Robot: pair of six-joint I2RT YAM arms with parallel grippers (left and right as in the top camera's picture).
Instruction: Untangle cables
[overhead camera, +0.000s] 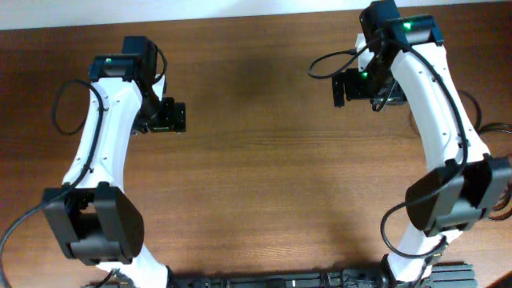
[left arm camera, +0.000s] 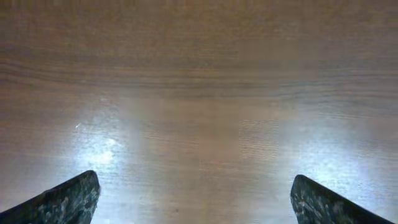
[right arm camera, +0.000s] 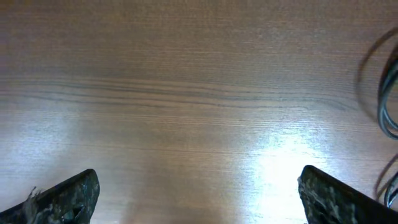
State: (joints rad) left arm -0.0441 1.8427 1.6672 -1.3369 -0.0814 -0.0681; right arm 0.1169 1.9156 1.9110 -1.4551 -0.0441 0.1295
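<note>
The cables (right arm camera: pixel 387 93) are thin dark cords. They curl in loops on the brown wood counter (overhead camera: pixel 256 168), over toward its right edge. They look blurry and only part of them shows. The right end effector (right arm camera: pixel 199 177) is wide open and has nothing in it. The cables lie off to its side and do not touch it. The left end effector (left arm camera: pixel 196 183) is wide open too and holds nothing. It hangs over the wood nearer the counter's left side.
</note>
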